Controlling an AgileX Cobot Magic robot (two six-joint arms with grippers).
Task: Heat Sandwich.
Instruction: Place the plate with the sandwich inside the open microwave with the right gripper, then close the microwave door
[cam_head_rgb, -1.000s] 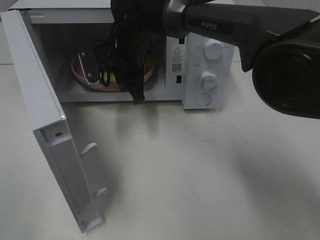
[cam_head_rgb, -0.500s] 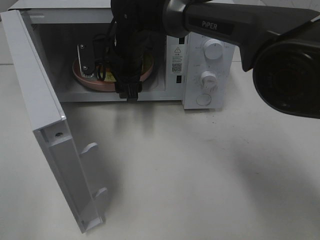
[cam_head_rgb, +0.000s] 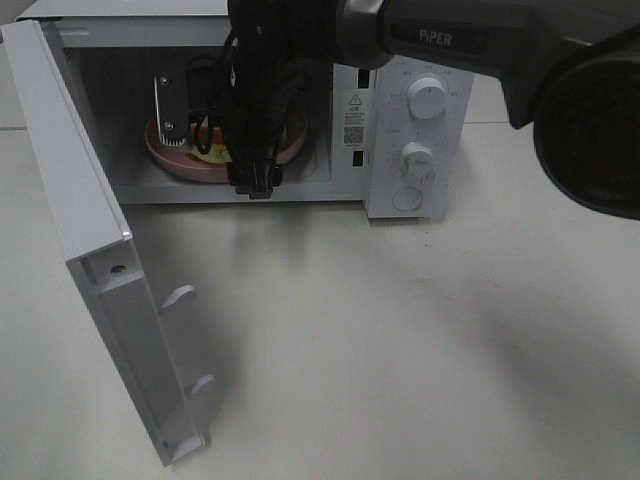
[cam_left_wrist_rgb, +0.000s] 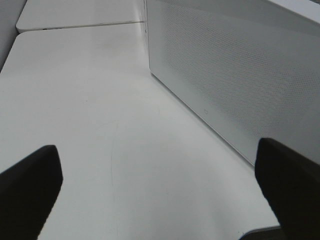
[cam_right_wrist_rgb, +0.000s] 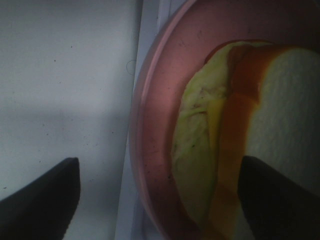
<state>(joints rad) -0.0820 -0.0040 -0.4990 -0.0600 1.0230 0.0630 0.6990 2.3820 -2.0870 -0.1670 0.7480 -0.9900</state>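
The sandwich (cam_right_wrist_rgb: 280, 115) lies on a pink plate (cam_right_wrist_rgb: 160, 100) inside the open microwave (cam_head_rgb: 415, 130), at eleven o'clock on the bench (cam_head_rgb: 400, 350). The right hand (cam_right_wrist_rgb: 160, 195) is spread astride the plate's rim. The left hand (cam_left_wrist_rgb: 160, 185) is spread too.

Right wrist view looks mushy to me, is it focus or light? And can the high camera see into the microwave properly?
Right wrist view: too close, so the sandwich and pink plate are soft and dim, the fingers mere dark blurs. Exterior high view: sharp and evenly lit, but the right arm blocks and shades only the middle of the microwave cavity.
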